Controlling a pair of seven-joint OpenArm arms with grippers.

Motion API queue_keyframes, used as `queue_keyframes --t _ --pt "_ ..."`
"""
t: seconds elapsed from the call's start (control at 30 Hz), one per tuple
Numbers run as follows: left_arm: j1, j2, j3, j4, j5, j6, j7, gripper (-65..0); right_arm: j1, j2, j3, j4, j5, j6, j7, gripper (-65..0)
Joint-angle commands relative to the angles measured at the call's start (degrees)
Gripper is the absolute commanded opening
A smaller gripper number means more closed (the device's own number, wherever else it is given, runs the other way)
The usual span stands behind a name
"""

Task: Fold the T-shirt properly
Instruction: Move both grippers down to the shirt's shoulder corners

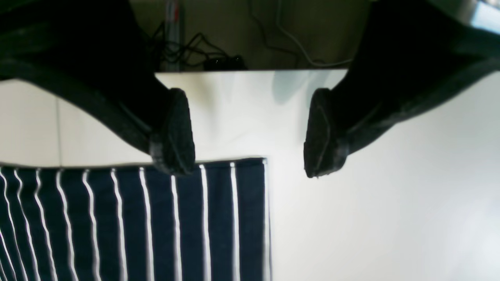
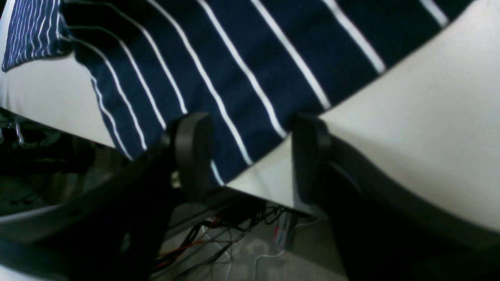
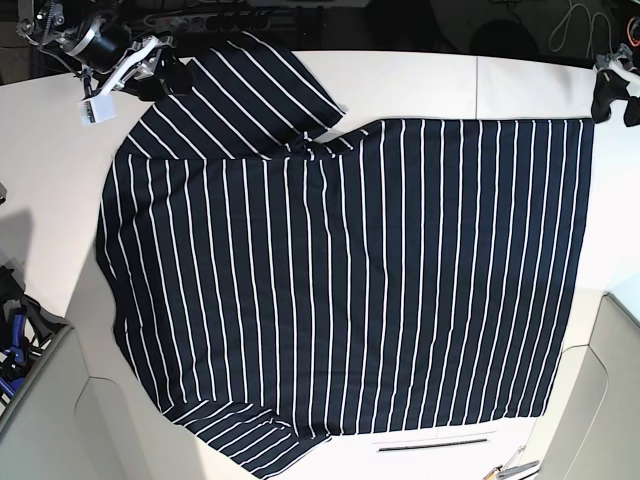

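The T-shirt (image 3: 350, 270) lies spread flat on the bench (image 3: 420, 80), ready for folding. The left end effector (image 1: 250, 132) gapes empty over its far right hem corner. The right end effector (image 2: 250, 152), jaws apart, straddles the far left sleeve's edge without clamping it.

T-shirt (image 3: 350, 270) spread flat on the table (image 3: 420, 80), sleeves toward the base view's left. Left gripper (image 1: 249, 134) above the shirt's far right corner; right gripper (image 2: 250, 156) at the far left sleeve, over the table edge.
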Motion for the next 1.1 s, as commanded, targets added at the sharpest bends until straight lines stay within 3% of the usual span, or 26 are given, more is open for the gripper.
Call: queue_keyframes --t 0.0,0.27,0.47,0.8,0.9,1.07 --pt "0.0 -1.2 -0.5 -0.5 -0.9 0.0 -1.0 -18.4 -0.3 0.5 0.1 0.2 -0.4 -0.2 -1.5 -32.0" --pt "-4.0 -4.3 6.0 -8.6 -2.0 0.2 -1.0 -18.4 -0.4 0.5 0.1 0.2 -0.5 -0.2 -1.7 -32.0" --pt "-6.6 -4.4 9.3 -11.5 -1.4 1.1 -1.0 -18.4 -0.4 0.5 0.1 0.2 -1.0 -0.2 -1.8 -32.0" --pt "-8.2 -4.7 9.5 -11.7 0.1 2.3 -1.0 -18.4 -0.4 0.5 0.1 0.2 -0.3 1.0 -2.4 -32.0" --pt "-8.2 -4.7 9.5 -11.7 -0.1 0.3 -1.0 -18.5 -0.4 0.5 0.1 0.2 1.8 1.8 -3.6 -32.0" --pt "-8.2 -4.7 9.5 -11.7 -0.9 0.2 -1.0 -18.5 -0.3 0.1 0.1 0.2 1.7 1.9 -3.6 -32.0"
